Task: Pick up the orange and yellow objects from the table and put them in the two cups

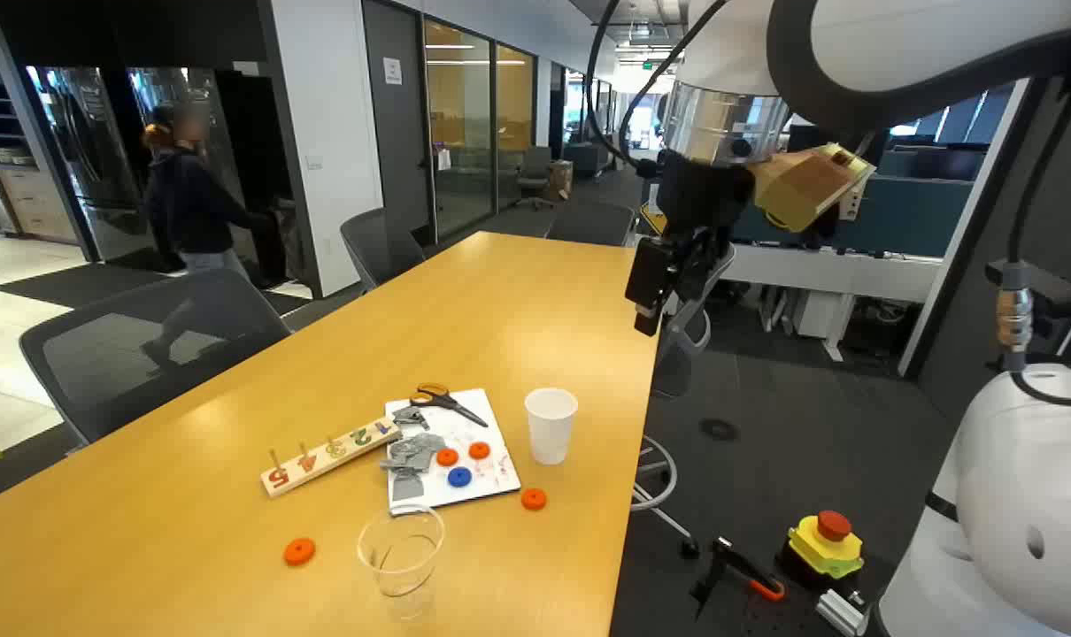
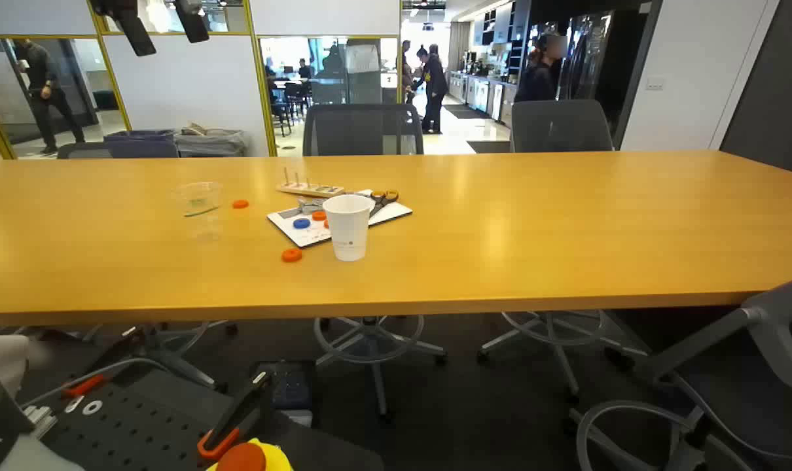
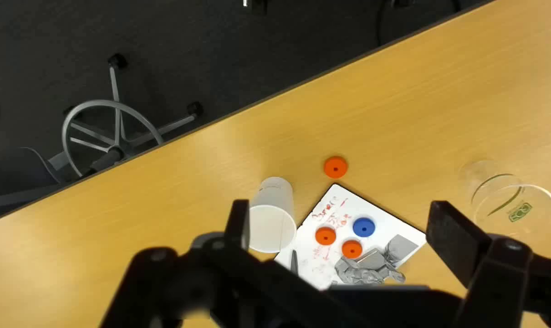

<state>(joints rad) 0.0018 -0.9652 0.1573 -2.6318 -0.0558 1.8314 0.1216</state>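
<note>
Several small orange discs show on the light-brown table point(image 1: 535, 301). One disc point(image 1: 299, 551) lies left of the clear plastic cup point(image 1: 403, 566). Another disc point(image 1: 534, 499) lies near the white cup point(image 1: 550, 429). Two more, an orange disc point(image 3: 325, 236) and its neighbour point(image 3: 352, 249), lie on a white board. I make out no separate yellow pieces. Both cups stand upright; the white cup's visible inside looks empty in the wrist view. My gripper point(image 1: 649, 310) is high above the table near its edge. In the wrist view the gripper point(image 3: 341, 218) has its fingers wide apart, with nothing between them.
The white board point(image 1: 491, 482) also bears a blue disc point(image 1: 459, 477), crumpled grey material point(image 1: 412, 451) and scissors point(image 1: 447, 402). A wooden strip with pegs point(image 1: 323, 460) touches its side. Chairs point(image 2: 363, 131) line the table. A person point(image 1: 195, 195) walks behind it.
</note>
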